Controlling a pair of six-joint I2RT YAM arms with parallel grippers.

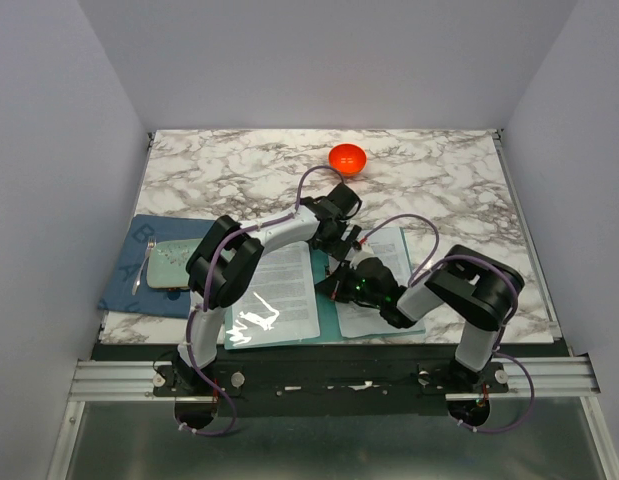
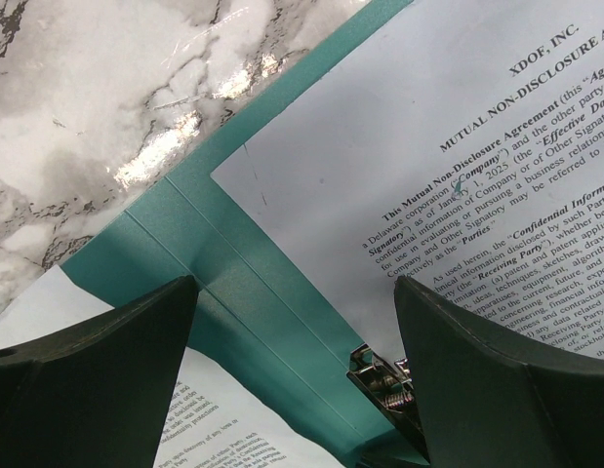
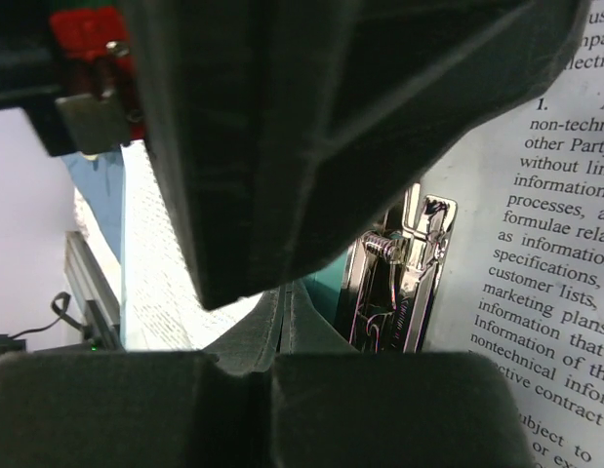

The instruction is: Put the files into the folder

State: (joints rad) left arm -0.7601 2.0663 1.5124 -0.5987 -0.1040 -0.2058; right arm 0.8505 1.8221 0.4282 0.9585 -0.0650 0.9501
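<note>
A teal folder [image 2: 233, 273] is being shown lying open at the near middle of a marble desk [image 1: 439, 180]. The files [image 1: 287, 285], white sheets densely printed in small black text, are lying across both of its halves. In the left wrist view, the right-hand sheet is being read as a mutual non-disclosure agreement, and its corner is lying just beside the folder's spine. The left tool [image 2: 297, 292] is being held wide open above that spine, gripping nothing, with one finger showing to each side of the fold. A shiny metal clip [image 3: 399, 273] is being seen beside the spine, at the edge of the right-hand sheet. The right tool [image 3: 269, 375] is being held fully closed, its fingers pressed together just beside the clip; whether it is touching the clip cannot be told. Well to the left, a pale mint plate [image 1: 174, 262] is resting on a dark blue mat [image 1: 129, 285]. An orange bowl [image 1: 347, 158] is sitting at the far middle of the desk.
</note>
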